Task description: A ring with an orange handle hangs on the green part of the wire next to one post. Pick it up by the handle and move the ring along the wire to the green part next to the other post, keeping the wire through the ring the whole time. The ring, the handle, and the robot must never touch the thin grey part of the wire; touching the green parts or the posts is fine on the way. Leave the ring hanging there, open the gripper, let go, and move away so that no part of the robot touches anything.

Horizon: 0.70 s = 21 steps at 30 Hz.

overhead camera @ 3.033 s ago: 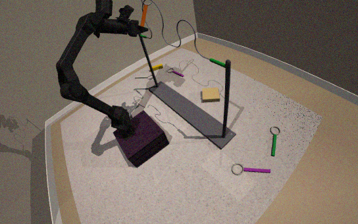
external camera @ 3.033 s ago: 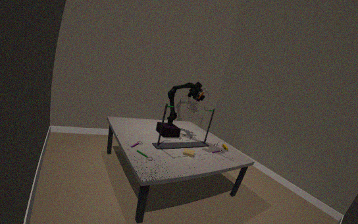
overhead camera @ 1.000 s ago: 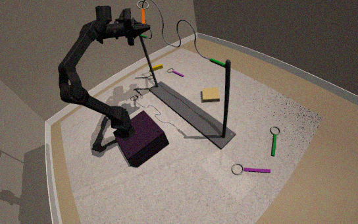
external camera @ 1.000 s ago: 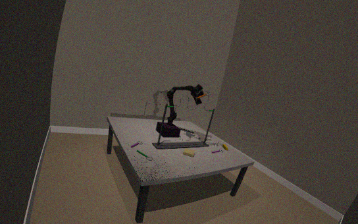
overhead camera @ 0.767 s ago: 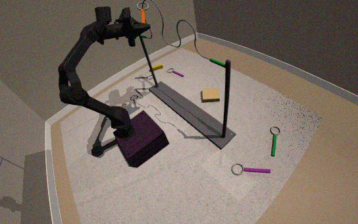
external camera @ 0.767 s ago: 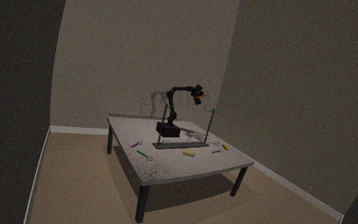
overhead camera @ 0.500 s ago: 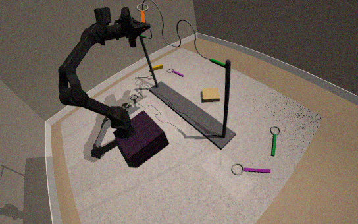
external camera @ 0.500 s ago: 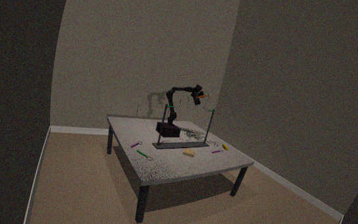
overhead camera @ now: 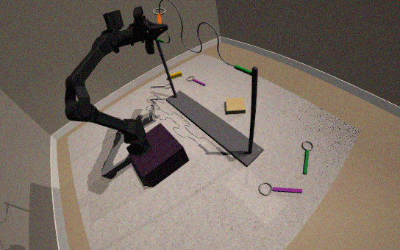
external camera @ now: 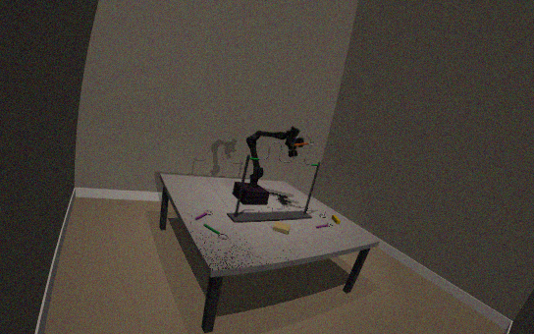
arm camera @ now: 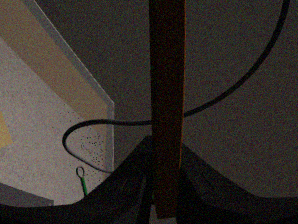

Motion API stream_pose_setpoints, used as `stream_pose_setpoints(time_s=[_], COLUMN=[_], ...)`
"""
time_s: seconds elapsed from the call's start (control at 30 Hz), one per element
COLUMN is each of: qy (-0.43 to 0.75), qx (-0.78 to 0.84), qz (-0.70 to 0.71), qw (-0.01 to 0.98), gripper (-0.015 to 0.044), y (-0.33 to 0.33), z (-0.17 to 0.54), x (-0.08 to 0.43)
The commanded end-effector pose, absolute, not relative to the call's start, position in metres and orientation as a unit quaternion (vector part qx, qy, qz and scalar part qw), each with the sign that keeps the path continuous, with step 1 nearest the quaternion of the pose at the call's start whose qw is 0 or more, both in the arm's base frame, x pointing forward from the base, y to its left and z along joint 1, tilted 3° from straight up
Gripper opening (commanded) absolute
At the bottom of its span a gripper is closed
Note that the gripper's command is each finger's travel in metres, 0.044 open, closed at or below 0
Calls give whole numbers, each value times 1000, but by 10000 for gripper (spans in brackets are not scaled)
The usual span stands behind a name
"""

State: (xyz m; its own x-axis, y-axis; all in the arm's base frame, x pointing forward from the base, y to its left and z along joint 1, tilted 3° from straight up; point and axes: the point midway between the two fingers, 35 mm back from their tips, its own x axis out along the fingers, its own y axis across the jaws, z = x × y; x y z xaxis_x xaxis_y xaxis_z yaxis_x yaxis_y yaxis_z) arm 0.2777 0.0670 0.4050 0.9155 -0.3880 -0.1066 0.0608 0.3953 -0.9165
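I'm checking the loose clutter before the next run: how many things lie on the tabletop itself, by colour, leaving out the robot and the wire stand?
Purple-handled rings: 2
Green-handled ring: 1
Bright yellow block: 1
Pale yellow block: 1
Total: 5
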Motion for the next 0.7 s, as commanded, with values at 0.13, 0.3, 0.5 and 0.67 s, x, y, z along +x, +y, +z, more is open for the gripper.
stream_pose_setpoints(time_s=[0.13,0.3,0.5,0.67], qy=[143,136,127,120], qx=[-572,-596,-624,-647], qz=[-147,-153,-160,-165], qw=[794,776,754,735], gripper=[-150,-150,-150,-150], y=[65,64,64,63], z=[407,409,411,413], x=[277,278,278,278])
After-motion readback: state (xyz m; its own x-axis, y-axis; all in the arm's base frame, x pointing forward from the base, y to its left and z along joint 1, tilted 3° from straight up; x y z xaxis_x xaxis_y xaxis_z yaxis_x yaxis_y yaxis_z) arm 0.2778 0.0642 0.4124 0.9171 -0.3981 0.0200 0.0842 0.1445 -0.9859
